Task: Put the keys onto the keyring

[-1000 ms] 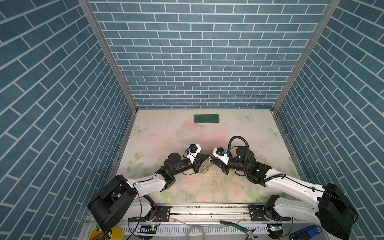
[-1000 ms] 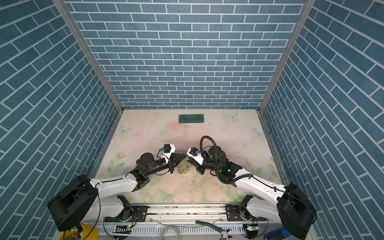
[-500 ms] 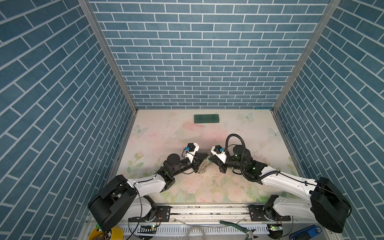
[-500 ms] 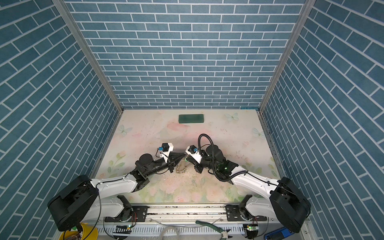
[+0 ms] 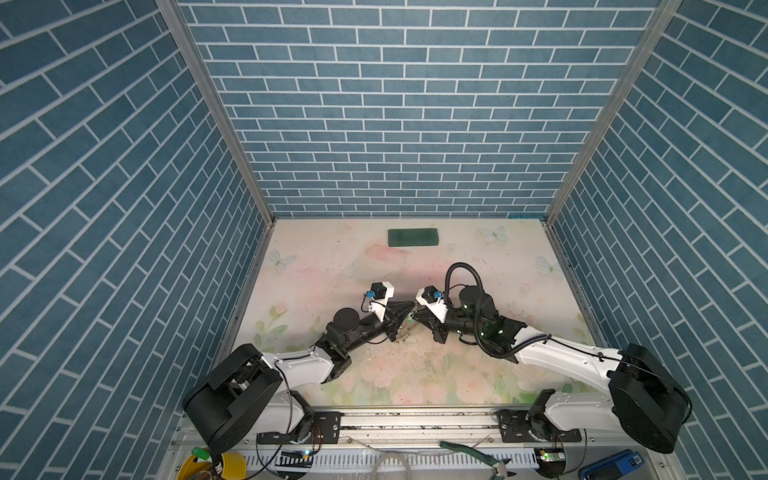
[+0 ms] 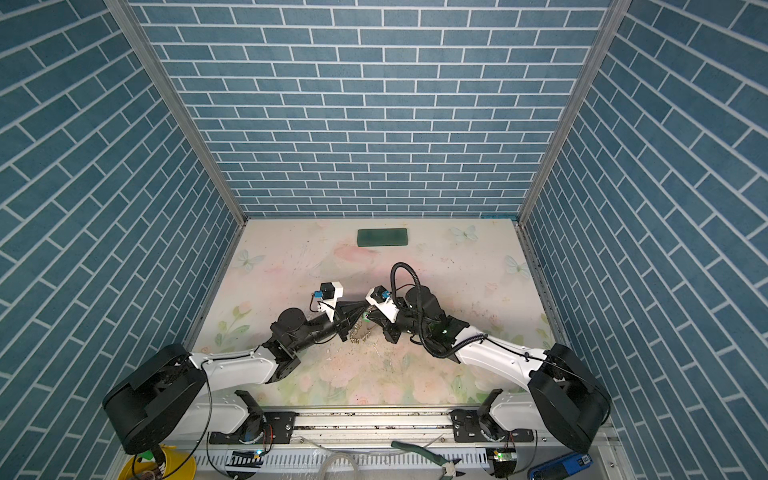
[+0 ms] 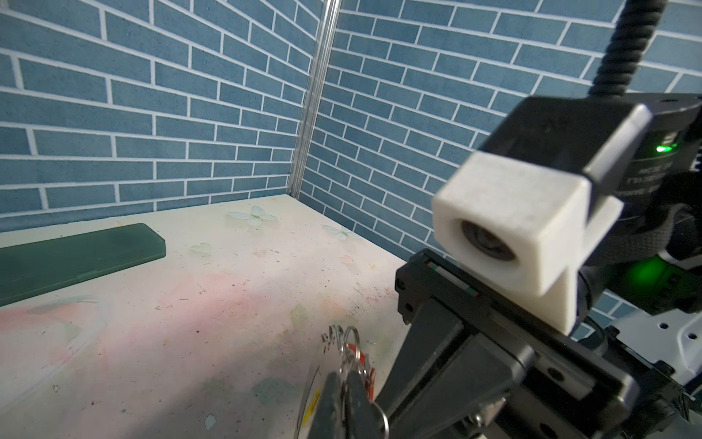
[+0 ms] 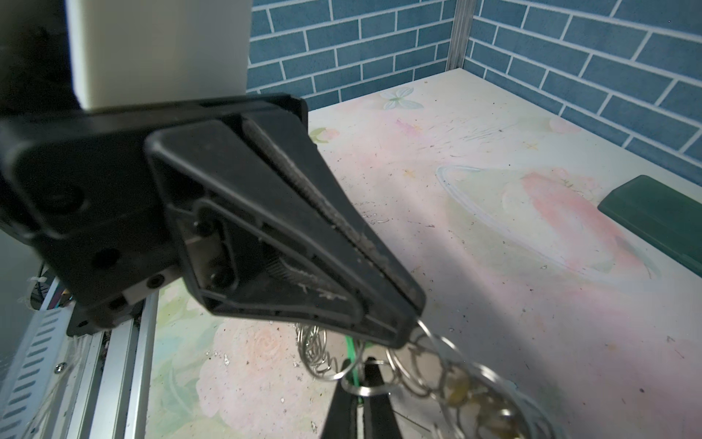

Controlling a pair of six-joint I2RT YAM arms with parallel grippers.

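1. Left gripper (image 8: 412,328): jaws together, clamped on one silver split ring of the keyring (image 8: 427,355). A chain of linked rings hung from the tips.
2. Right gripper (image 8: 359,374): jaws together, pinching a thin green tag (image 8: 353,357) seen edge-on. A silver ring lay across the fingertips.
3. The two grippers met tip to tip, just beside each other, in both top views. The green tag showed as a small spot between them (image 5: 409,319).
4. Keyring, location: at the meeting point of the grippers, near the front middle of the table (image 5: 332,270). A cluster of rings dangled below the left gripper (image 5: 401,336). Whether it touched the table could not be told. The hoop itself was too blurred to make out.
5. Red tag (image 7: 359,351): among the rings just past the left fingers (image 7: 330,403), in the left wrist view.
6. Yellowish tags (image 8: 456,385): along the ring chain, blurred.
7. Table: pale floral surface, scuffed and speckled.
8. Dark green block (image 5: 412,237): lay flat near the back wall, well apart from both grippers.
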